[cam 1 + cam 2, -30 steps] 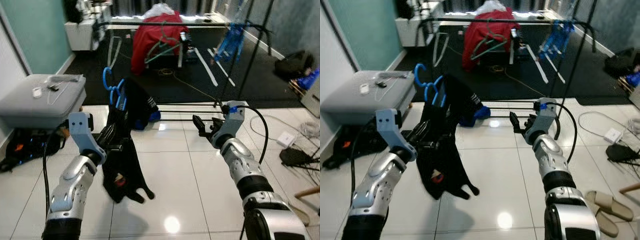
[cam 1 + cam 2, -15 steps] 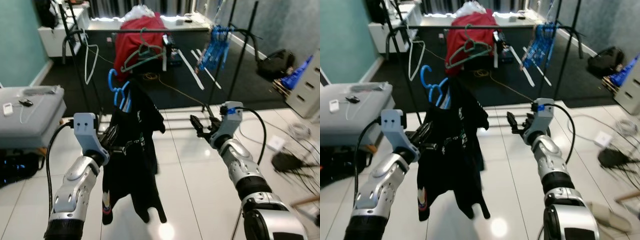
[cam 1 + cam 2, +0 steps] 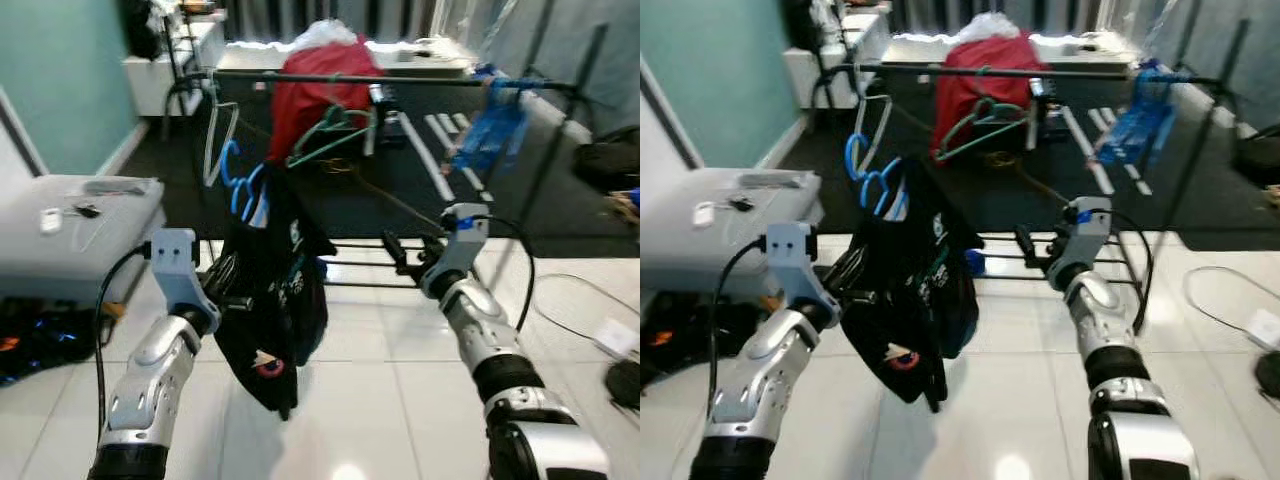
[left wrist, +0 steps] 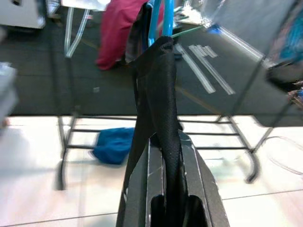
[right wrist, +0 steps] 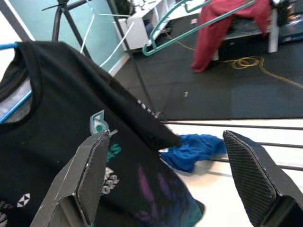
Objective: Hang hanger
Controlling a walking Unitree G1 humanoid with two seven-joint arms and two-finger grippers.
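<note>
the left gripper (image 3: 228,290) is pinched shut on the blue hanger (image 3: 240,182), which carries a black t-shirt (image 3: 277,290); the shirt hangs just beside and below the gripper, and the hanger hooks rise above it. the right gripper (image 3: 402,256) is raised with its two fingers (image 5: 92,177) spread wide and gripping nothing, the shirt close to its left. beyond both grippers runs a clothes rail (image 3: 400,79) carrying an empty green hanger (image 3: 335,130), with a red garment (image 3: 315,88) behind it, and a blue cloth (image 5: 191,150) lies on the floor near the rack base.
</note>
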